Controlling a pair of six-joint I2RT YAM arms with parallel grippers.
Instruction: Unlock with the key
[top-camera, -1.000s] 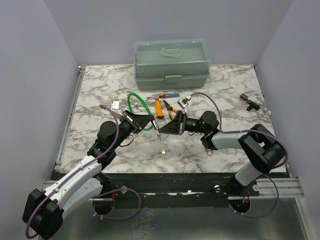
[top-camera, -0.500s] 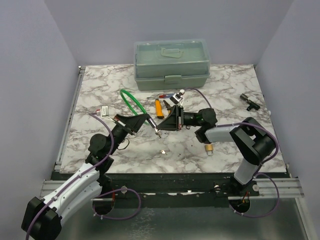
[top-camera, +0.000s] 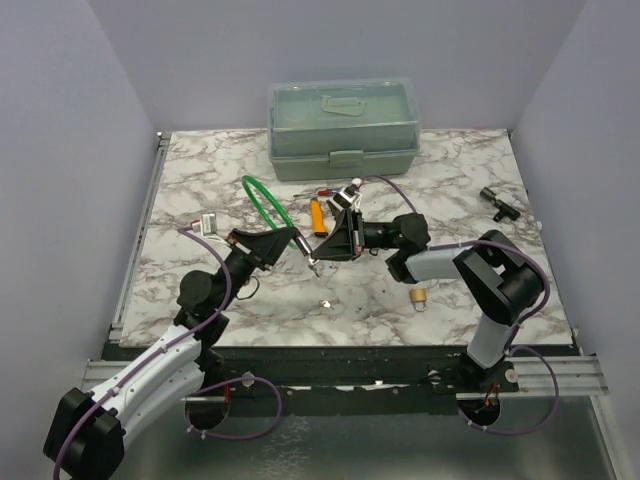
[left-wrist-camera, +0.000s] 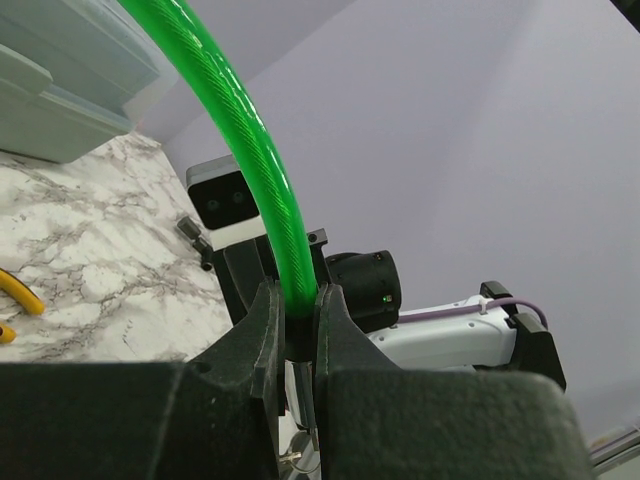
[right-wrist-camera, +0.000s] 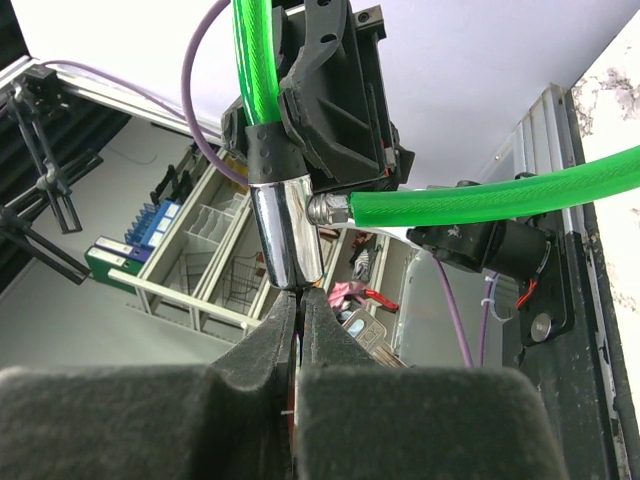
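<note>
Right pincer (right-wrist-camera: 297, 305): pressed together on hidden key at lock barrel (right-wrist-camera: 285, 235). Left pincer (left-wrist-camera: 297, 322): pinching green cable (left-wrist-camera: 250, 150). Risk: your twist slips it.

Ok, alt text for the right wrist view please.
The right gripper, fingers shut, meets the bottom of the chrome barrel of a green cable lock, which the left gripper holds by its black collar. The cable's tip plugs into the barrel's side.
</note>
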